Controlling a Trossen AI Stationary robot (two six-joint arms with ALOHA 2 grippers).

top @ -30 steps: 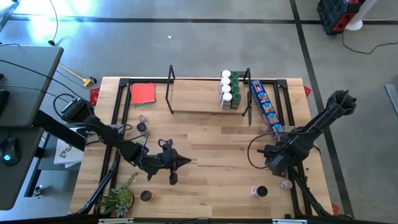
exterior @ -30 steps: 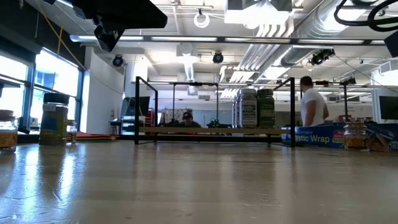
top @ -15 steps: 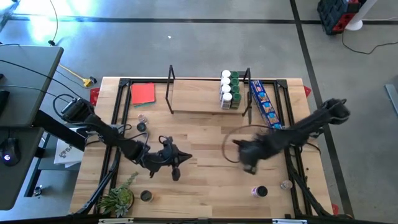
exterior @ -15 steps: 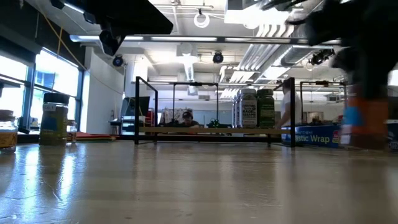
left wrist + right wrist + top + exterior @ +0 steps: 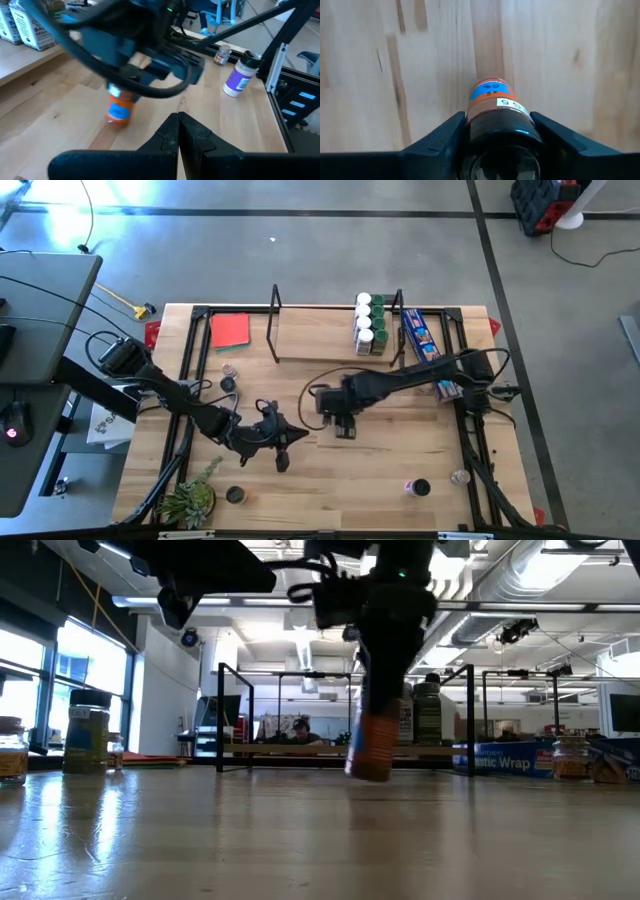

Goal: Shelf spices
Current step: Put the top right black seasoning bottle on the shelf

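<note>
My right gripper [image 5: 345, 427] is over the table's middle, shut on an orange-labelled spice jar [image 5: 491, 96], which also shows in the low view [image 5: 371, 751] and the left wrist view [image 5: 119, 108]. My left gripper [image 5: 291, 442] is shut and empty, just left of the jar and nearer the table's near edge; its shut fingers show in the left wrist view [image 5: 178, 131]. The shelf [image 5: 315, 345] stands at the far edge, with several jars [image 5: 369, 325] standing on its right end. My right gripper pinches the jar's dark cap end [image 5: 497, 131] between its two fingers [image 5: 445, 137], one on each side. The fingers come from above, pointing down. The jar hangs below them, nearly upright, its orange bottom [image 5: 368, 772] low over the tabletop; whether it touches the tabletop, I cannot tell.
Loose jars stand at the near right [image 5: 418, 488] [image 5: 459, 477], the near left [image 5: 235, 495] and left of the shelf [image 5: 228, 385]. A blue box [image 5: 427, 350] lies right of the shelf. A plant [image 5: 188, 502] is at the near left corner, a red pad [image 5: 230, 330] far left.
My right gripper has swept from the table's near right side toward the left edge to the table's middle, carrying the orange jar hanging below it.
</note>
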